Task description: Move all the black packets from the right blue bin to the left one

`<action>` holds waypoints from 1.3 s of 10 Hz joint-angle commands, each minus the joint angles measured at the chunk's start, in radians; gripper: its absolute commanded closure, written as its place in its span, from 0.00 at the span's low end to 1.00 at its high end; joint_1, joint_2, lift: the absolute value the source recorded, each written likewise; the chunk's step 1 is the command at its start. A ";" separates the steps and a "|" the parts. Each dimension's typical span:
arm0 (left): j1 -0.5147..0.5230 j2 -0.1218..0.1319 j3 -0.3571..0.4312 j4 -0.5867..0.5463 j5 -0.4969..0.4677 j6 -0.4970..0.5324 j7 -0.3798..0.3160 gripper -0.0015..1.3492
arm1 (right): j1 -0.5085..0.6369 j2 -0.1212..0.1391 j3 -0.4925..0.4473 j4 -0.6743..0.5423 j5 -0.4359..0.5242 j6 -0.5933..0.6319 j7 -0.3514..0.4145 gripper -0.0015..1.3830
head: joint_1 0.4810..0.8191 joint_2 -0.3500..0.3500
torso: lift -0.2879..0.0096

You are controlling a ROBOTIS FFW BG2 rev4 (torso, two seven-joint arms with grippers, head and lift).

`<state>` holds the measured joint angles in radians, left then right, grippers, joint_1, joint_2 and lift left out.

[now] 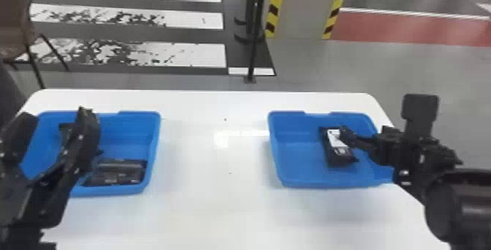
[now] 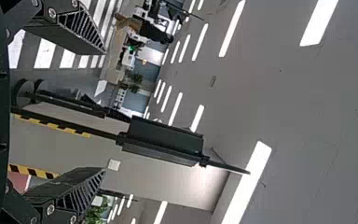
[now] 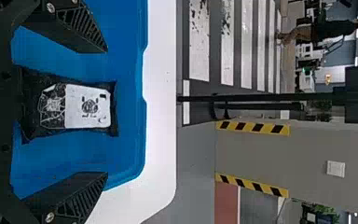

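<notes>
In the head view, two blue bins stand apart on a white table. Inside the right blue bin, a black packet with a white label lies on the floor of the bin. The right gripper is above this packet and does not touch it. In the right wrist view, the right gripper is released, its two fingers spread wide, with the packet seen in the gap and bare blue to either side of it. The left blue bin holds more black packets, lying next to each other in the near corner on the side toward the other bin. A further dark item shows at its far side, partly hidden by the left gripper, which is over that bin, also released, its fingers well apart and nothing between them.
</notes>
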<state>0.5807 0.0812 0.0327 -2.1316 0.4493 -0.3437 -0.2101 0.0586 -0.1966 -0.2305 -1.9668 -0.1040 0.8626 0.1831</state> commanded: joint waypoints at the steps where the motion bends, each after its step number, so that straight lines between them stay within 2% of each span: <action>1: -0.002 0.005 -0.015 0.000 0.027 -0.002 0.000 0.12 | -0.051 -0.009 -0.001 0.137 0.014 -0.028 0.018 0.07 | 0.63 0.30 | 0.50; 3: -0.004 0.009 -0.027 0.002 0.033 -0.005 -0.002 0.12 | -0.103 -0.014 -0.001 0.289 0.016 -0.072 0.052 0.07 | 0.63 0.27 | 0.50; 4: -0.004 0.011 -0.029 0.002 0.033 -0.005 -0.002 0.12 | -0.110 -0.015 -0.001 0.316 0.018 -0.077 0.058 0.07 | 0.63 0.26 | 0.50; 13: -0.009 0.017 -0.045 0.012 0.051 0.012 -0.008 0.12 | -0.154 -0.004 0.011 0.380 -0.002 -0.094 0.070 0.07 | 0.63 0.26 | 0.50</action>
<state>0.5719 0.0982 -0.0112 -2.1196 0.4986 -0.3333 -0.2172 -0.0945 -0.2023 -0.2204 -1.5927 -0.1060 0.7680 0.2532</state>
